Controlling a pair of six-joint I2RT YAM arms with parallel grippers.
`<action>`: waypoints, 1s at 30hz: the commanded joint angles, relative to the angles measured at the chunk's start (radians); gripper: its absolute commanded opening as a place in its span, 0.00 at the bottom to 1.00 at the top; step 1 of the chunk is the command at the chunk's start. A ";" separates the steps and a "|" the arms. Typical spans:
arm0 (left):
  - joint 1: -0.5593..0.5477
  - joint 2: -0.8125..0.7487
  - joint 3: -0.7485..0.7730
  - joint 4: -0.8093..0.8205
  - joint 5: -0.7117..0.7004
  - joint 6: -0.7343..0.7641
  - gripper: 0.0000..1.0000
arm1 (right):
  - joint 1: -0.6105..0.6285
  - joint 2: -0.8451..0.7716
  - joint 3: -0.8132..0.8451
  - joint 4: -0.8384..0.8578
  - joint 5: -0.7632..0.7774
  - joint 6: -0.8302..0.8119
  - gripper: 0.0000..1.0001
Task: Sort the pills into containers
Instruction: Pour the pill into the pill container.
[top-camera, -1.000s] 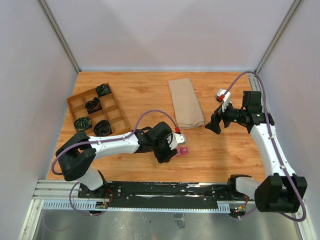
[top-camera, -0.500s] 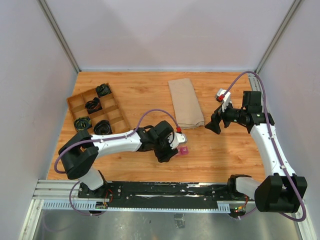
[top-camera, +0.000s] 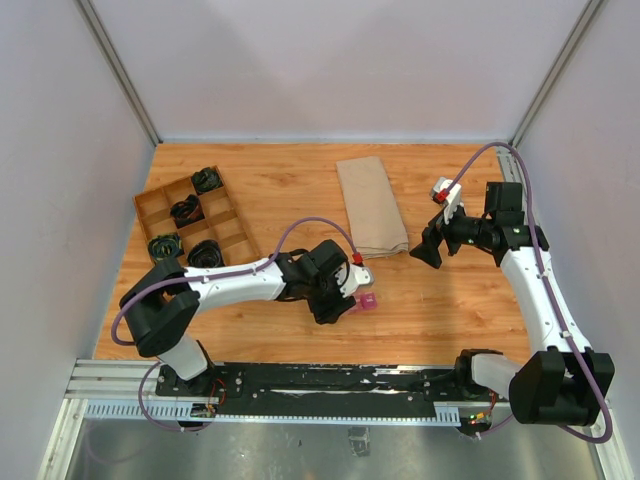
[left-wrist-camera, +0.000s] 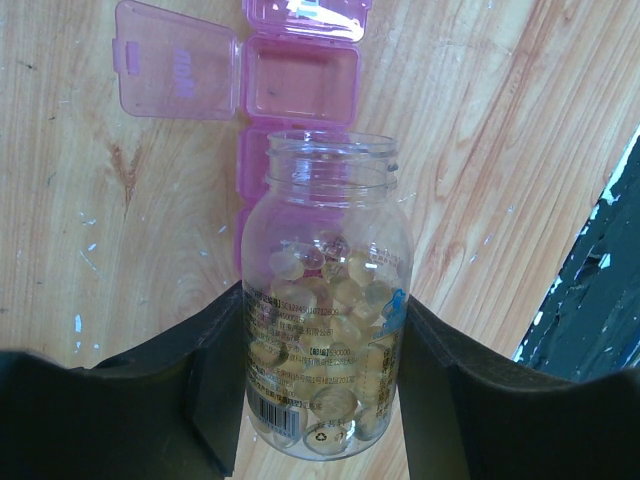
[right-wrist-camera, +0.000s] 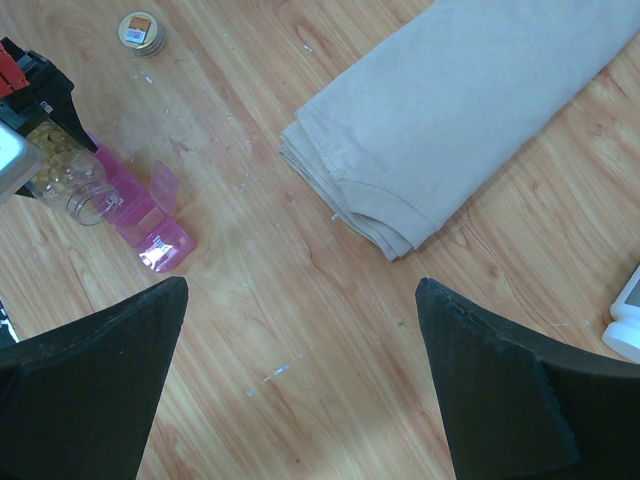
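**Bottle over the pink strip, right pincer idle**

Down low at the near edge, the left pincer (left-wrist-camera: 322, 300) has a clear bottle (left-wrist-camera: 325, 220) clamped by its body, one finger (left-wrist-camera: 225, 380) on each side, jaws about half open around it. The bottle is uncapped, its mouth pointing away past the fingertips, and pale pills (left-wrist-camera: 320, 340) are heaped in the half between the pads.

The strip (left-wrist-camera: 300, 20) lies on the table (left-wrist-camera: 90, 250) straight out in front of that pincer, running away under the bottle's neck. Whether the glass touches the plastic, I cannot tell. One compartment (left-wrist-camera: 300, 85) just past the mouth is open, with its lid (left-wrist-camera: 175, 60) flapped out flat to the side.

On the other side, the right pincer (right-wrist-camera: 300, 290) hangs above bare wood with its jaws spread wide and nothing between them. A folded cloth (right-wrist-camera: 450, 110) lies just ahead of it, while the strip and bottle are well off to its left. A small round cap (right-wrist-camera: 140, 30) sits beyond them, and a white bottle (right-wrist-camera: 625, 320) peeks in at the pincer's right.
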 joint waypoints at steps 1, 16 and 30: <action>0.007 0.014 0.038 -0.018 0.010 0.014 0.00 | -0.018 0.004 0.019 -0.010 -0.019 0.010 0.99; 0.010 0.034 0.054 -0.040 0.012 0.016 0.00 | -0.019 0.003 0.017 -0.011 -0.020 0.009 0.99; 0.013 0.040 0.079 -0.071 0.011 0.019 0.00 | -0.020 0.003 0.017 -0.010 -0.021 0.009 0.99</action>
